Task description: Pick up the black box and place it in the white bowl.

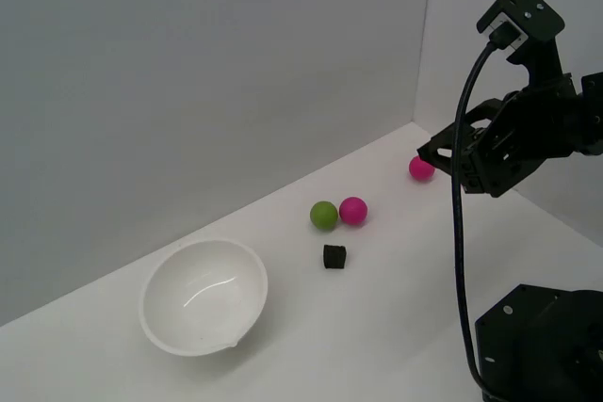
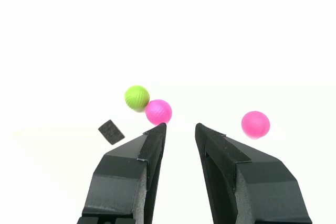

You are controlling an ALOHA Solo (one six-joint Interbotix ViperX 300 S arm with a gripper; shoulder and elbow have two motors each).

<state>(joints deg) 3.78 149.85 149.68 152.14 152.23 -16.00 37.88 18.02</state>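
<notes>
Hovering raised, the hand (image 2: 180, 127) gapes empty above the table (image 1: 396, 327).

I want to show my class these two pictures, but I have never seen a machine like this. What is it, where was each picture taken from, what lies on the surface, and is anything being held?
The black machine is a robot arm. One picture comes from a camera standing off the arm; the other from a camera on its wrist, looking out between the two fingers of its pincer. The pincer hangs above the white table, its fingers apart with nothing between them.

On the table lie a big white bowl, which looks empty, a small black box, a green ball touching or nearly touching a pink ball, and a second pink ball off by itself, near the pincer. The wrist view shows the box and the balls, not the bowl.
</notes>
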